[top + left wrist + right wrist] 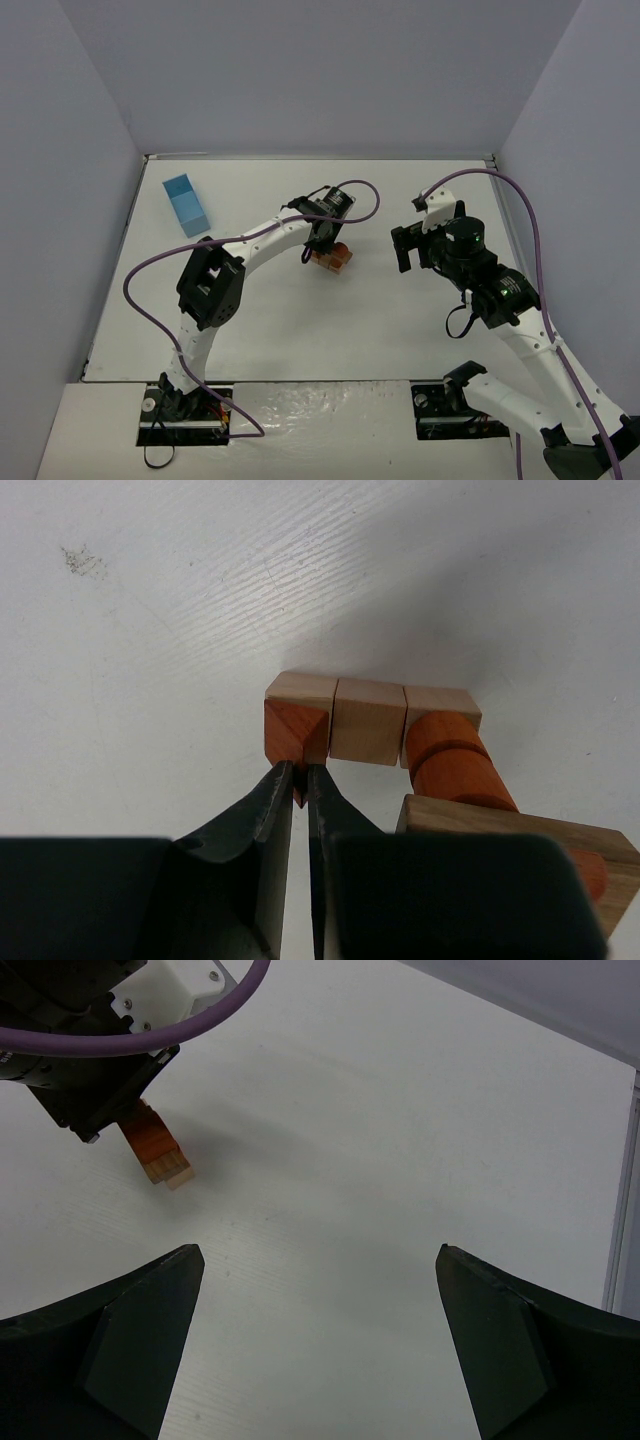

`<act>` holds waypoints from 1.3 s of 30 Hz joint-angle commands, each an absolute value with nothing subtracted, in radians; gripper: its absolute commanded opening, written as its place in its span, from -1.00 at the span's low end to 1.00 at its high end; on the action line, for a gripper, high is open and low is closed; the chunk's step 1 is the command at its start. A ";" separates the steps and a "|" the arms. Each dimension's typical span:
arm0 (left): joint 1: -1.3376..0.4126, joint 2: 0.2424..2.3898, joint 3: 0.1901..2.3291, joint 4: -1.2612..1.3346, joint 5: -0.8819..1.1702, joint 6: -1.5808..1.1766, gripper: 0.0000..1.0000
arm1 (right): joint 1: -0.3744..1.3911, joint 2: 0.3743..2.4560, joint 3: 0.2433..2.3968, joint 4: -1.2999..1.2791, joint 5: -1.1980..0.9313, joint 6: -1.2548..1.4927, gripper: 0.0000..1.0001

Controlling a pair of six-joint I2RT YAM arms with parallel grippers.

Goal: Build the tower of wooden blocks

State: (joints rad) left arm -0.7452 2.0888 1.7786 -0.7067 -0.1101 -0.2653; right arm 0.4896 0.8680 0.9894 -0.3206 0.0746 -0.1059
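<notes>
Wood block tower [332, 257] at middle of table [300, 330], partly hidden under left gripper [298, 778]. Clenched, apparently nipping lower corner of reddish triangle block [293, 728]. Right gripper [320, 1252] released, spread wide, well apart, holding nothing.

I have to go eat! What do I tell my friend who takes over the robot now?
Left gripper: shut, tips touching the reddish wedge at its corner.
Right gripper: open, empty, apart from the blocks.
Blocks: one cluster on the table; three tan blocks in a row, wedge against them, reddish cylinder on top, tan plank seemingly across the cylinder.
Done: tower stacked several levels high. Left: stacking higher.
</notes>
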 commanded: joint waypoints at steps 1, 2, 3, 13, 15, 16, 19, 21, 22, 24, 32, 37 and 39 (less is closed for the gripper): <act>-0.752 2.063 1.832 -0.707 -0.127 -0.267 -0.87 | 0.482 0.857 1.012 -0.282 0.084 -0.116 1.00; -0.752 2.063 1.832 -0.706 -0.127 -0.266 -0.87 | 0.482 0.857 1.011 -0.282 0.084 -0.116 1.00; -0.752 2.063 1.833 -0.706 -0.127 -0.265 -0.86 | 0.483 0.857 1.011 -0.283 0.084 -0.115 1.00; -0.755 2.064 1.833 -0.706 -0.125 -0.265 -0.77 | 0.482 0.854 1.006 -0.282 0.086 -0.114 1.00; -0.755 2.062 1.831 -0.705 -0.123 -0.269 -0.76 | 0.482 0.855 1.006 -0.281 0.086 -0.115 1.00; -0.756 2.062 1.828 -0.704 -0.123 -0.270 -0.76 | 0.482 0.856 1.006 -0.282 0.086 -0.115 1.00; -0.756 2.059 1.825 -0.705 -0.123 -0.269 -0.75 | 0.481 0.855 1.006 -0.282 0.086 -0.114 1.00; -0.756 2.057 1.824 -0.703 -0.123 -0.271 -0.75 | 0.482 0.857 1.006 -0.282 0.084 -0.115 1.00; -0.755 2.057 1.824 -0.703 -0.123 -0.272 -0.75 | 0.482 0.857 1.006 -0.282 0.083 -0.115 1.00; -0.755 2.054 1.824 -0.704 -0.123 -0.273 -0.75 | 0.482 0.857 1.006 -0.282 0.083 -0.115 1.00; -0.755 2.016 1.796 -0.703 -0.132 -0.276 -0.74 | 0.482 0.854 1.005 -0.282 0.081 -0.116 1.00; -0.755 1.991 1.789 -0.703 -0.128 -0.275 -0.74 | 0.482 0.856 1.009 -0.282 0.078 -0.114 1.00; -0.755 1.982 1.784 -0.703 -0.131 -0.275 -0.74 | 0.482 0.856 1.010 -0.282 0.077 -0.114 1.00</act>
